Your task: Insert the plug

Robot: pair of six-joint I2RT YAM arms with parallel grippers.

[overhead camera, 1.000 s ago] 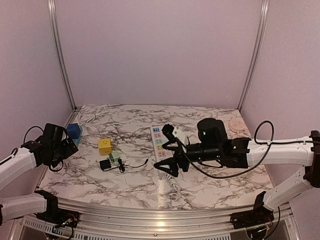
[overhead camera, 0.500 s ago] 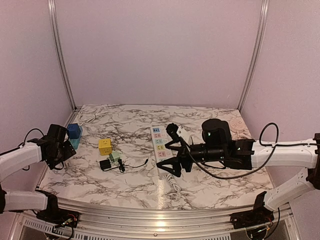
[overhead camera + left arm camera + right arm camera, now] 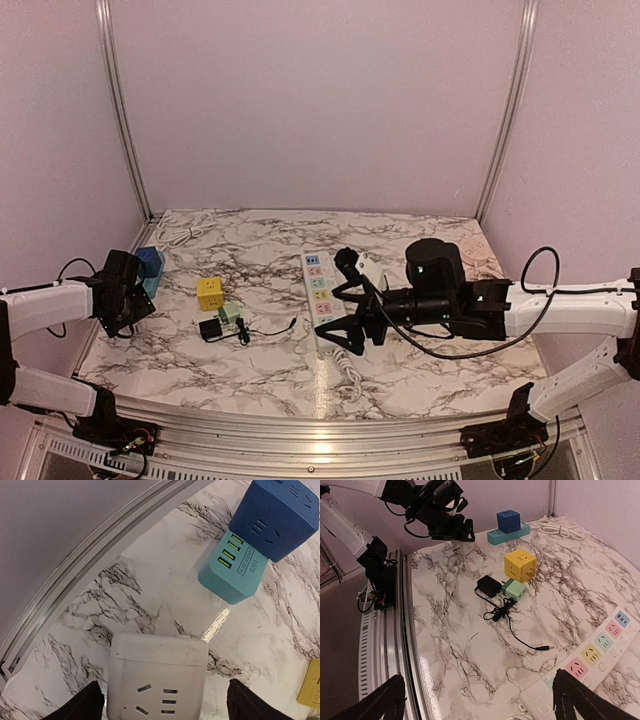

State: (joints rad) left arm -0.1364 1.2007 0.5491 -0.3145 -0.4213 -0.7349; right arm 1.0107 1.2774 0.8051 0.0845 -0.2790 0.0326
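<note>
Slightly rightward the left gripper was shifted, spread astride a white socket cube; the right gripper was held spread. That cube, the plug, stood ungrasped, nothing inserted.

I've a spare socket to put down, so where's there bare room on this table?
Bare marble: the near edge, in front of the black adapter and left of the power strip; also the back, between the white cable and that strip. Crowded around the yellow cube and green cube.
</note>
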